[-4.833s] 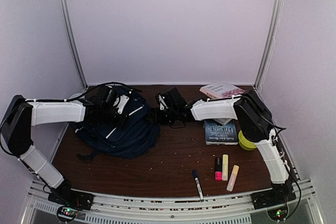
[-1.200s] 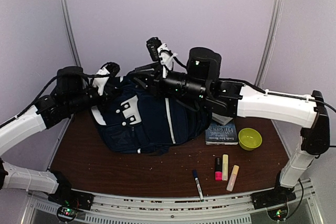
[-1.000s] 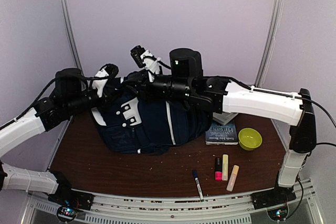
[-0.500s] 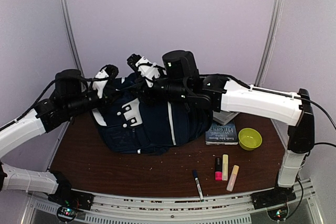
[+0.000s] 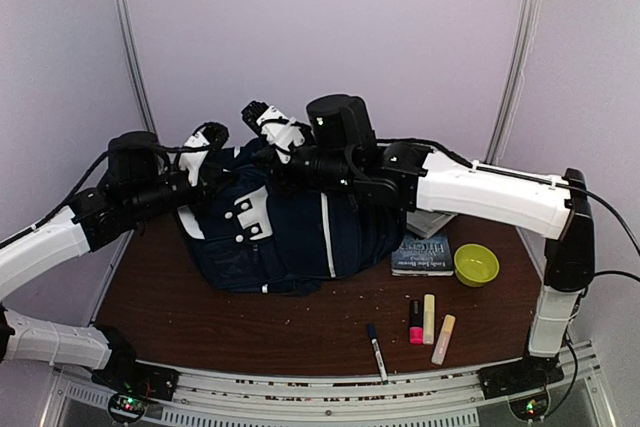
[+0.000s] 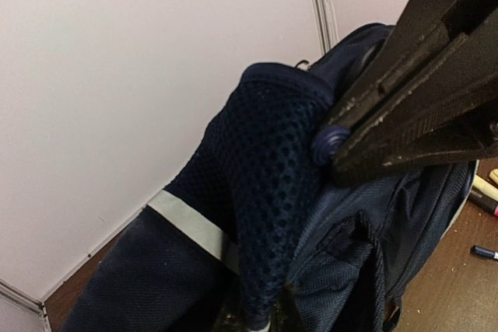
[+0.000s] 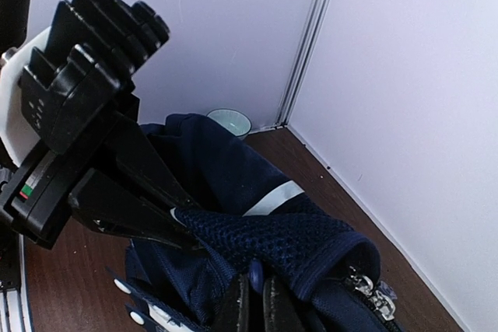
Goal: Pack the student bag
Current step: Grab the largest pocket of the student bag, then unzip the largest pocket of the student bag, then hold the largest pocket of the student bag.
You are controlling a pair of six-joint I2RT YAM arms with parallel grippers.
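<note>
Hoisting has raised the once-slumped student bag (image 5: 290, 237), still on its side on the counter (image 5: 300, 332), my left pincer (image 6: 334, 149) and right pincer (image 7: 253, 291) both clamped on its mesh top (image 6: 264, 161), so opening it looks next.

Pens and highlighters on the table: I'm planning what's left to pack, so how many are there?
4, front right of the table: dark marker, pink highlighter, yellow highlighter, peach highlighter. The student bag may hide more.
</note>
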